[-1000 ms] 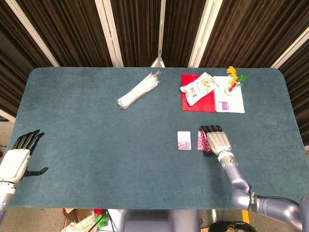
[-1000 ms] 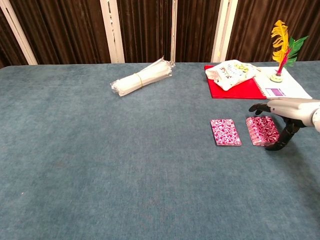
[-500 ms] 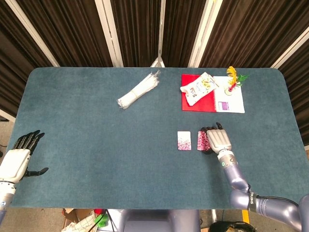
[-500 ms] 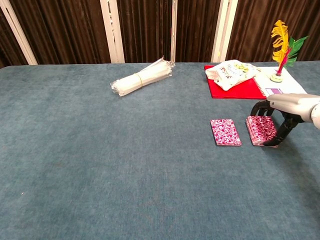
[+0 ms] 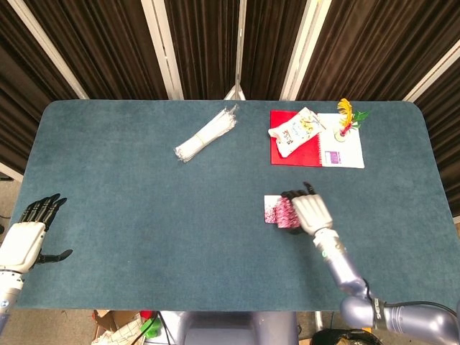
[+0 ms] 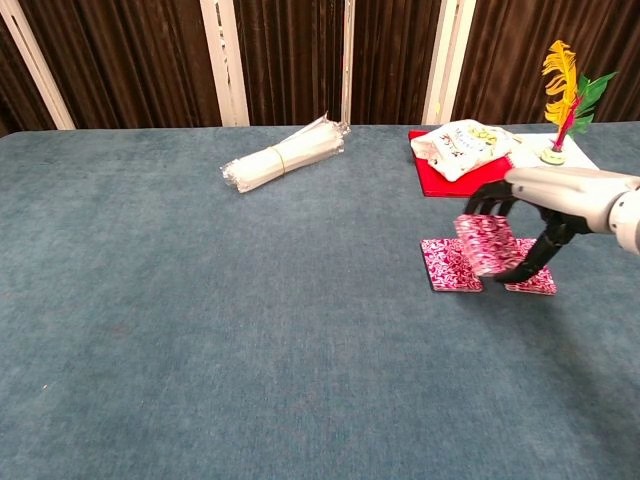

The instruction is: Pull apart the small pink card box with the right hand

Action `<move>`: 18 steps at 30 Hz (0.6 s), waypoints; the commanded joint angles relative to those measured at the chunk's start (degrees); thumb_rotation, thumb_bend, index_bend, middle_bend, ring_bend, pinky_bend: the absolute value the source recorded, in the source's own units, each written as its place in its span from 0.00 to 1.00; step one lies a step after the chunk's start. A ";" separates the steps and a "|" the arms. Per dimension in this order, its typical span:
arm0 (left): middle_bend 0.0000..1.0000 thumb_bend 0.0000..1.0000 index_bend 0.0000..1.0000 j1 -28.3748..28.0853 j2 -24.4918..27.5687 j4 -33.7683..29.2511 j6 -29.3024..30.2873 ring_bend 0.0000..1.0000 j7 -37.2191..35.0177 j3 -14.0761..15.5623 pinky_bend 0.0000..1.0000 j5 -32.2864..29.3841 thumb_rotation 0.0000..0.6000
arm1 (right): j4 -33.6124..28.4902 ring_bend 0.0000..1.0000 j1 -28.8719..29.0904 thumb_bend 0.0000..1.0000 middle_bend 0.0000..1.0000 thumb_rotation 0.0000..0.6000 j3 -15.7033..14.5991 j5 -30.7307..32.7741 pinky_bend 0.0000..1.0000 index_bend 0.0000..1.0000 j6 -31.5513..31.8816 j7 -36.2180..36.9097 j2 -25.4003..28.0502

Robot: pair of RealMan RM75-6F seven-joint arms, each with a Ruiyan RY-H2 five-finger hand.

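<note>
While the left hand point(image 5: 27, 237) idles way out at the table's 8 o'clock corner, fingers spread and gripping nothing, all the action sits on the far side. Moving across, a white bundle point(image 5: 207, 134) lies slantwise toward 11 o'clock, well apart from the play.

Now the pink card box point(image 6: 484, 243): the right hand point(image 6: 545, 205) has one patterned part of it pinched between thumb and fingertips, up off the cloth and tilted. From the palm, that part sits at 9 o'clock, and its long axis runs roughly 12 to 6 in the head view. No contest on reach, as the right hand is on it and the left is nowhere near.

The chest view earns its keep here. It shows a flat pink piece point(image 6: 449, 266) lying on the cloth just below the held part, and a second flat piece point(image 6: 531, 284) under the hand at the thumb tip. From the head view point(image 5: 284, 213) the hand point(image 5: 309, 212) hides that second piece, and height off the table can't be read at all.

Past the hand, at 1 o'clock, a red notebook point(image 5: 296, 149) carries a snack bag point(image 5: 295, 131).
</note>
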 commanded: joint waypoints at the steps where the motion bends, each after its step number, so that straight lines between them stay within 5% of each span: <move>1: 0.00 0.00 0.00 0.01 0.00 0.05 0.01 0.00 -0.02 -0.03 0.00 -0.07 1.00 | -5.95 0.25 0.21 0.25 0.51 1.00 -1.37 -3.89 0.00 0.55 1.74 -2.87 0.53; 8: 0.00 0.00 0.00 0.01 0.05 0.31 0.04 0.00 -0.43 -0.25 0.00 -0.37 1.00 | -10.17 0.23 0.06 0.25 0.50 1.00 -4.55 -5.83 0.00 0.51 2.09 -6.99 -1.12; 15: 0.00 0.00 0.00 0.02 0.12 0.57 0.07 0.00 -0.62 -0.30 0.00 -0.42 1.00 | -9.78 0.08 -0.62 0.25 0.22 1.00 -7.06 -4.49 0.00 0.13 2.63 -10.94 -3.04; 18: 0.00 0.00 0.00 0.09 0.16 0.25 0.08 0.00 -1.16 -0.43 0.00 -0.71 1.00 | -10.09 0.04 -1.04 0.25 0.15 1.00 -7.34 -3.11 0.00 0.05 3.01 -11.73 -2.97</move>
